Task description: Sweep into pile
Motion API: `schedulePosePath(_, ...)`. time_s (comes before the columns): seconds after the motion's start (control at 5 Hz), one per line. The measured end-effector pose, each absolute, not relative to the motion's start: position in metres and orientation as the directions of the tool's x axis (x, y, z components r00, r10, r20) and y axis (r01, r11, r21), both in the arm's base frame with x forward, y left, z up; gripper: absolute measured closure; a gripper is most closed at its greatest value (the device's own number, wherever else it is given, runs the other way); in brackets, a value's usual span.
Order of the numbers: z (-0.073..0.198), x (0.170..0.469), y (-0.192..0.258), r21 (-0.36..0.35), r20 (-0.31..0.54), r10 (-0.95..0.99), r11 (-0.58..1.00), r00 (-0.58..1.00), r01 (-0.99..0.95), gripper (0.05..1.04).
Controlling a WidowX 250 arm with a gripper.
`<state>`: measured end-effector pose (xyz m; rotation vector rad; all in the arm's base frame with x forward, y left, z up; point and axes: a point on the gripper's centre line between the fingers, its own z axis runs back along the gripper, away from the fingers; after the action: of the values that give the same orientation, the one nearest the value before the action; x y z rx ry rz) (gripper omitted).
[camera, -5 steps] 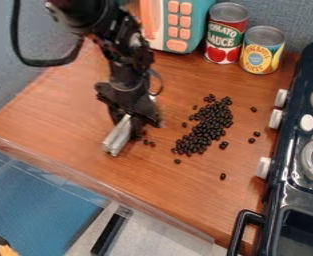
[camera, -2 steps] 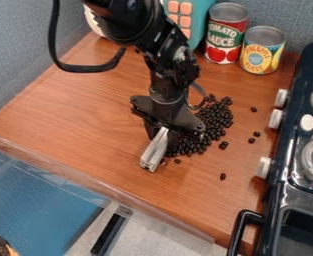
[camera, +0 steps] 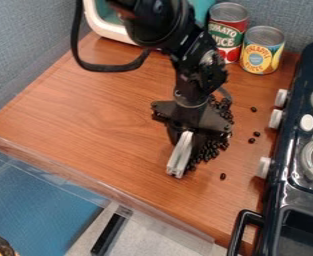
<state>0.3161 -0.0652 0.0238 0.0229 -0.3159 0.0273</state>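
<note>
Stray bean [camera: 223,176] lies nearer the camera, stoveward of the fingers; probably needs its own pass. Silvery bar [camera: 179,159] clamped in the gripper [camera: 188,138], slanting down, presumably as sweeping blade. Dark bean pile [camera: 214,149] is just beside the fingers, stove side: suits a stoveward push. Cans [camera: 262,54] stand well beyond the fingers, likely clear of the sweep.

By my count around the black toy stove [camera: 287,145]
Beside it: two cylindrical, colour-labelled metal cans [camera: 263,52], four stray small black oval beans [camera: 253,109], the heaped ones partly hidden, uncounted. Along its edge: three pale rounded knobs [camera: 275,119].
</note>
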Motion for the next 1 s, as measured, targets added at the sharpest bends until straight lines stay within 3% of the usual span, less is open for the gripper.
schedulePosePath(0.6, 0.023, 0.336, -0.07, 0.007, 0.33, 0.125, 0.991, 0.936, -0.135, 0.701)
schedulePosePath(1.0, 0.085, 0.342, -0.024, 0.01, 0.482, 0.186, 0.976, 0.856, -0.218, 0.701)
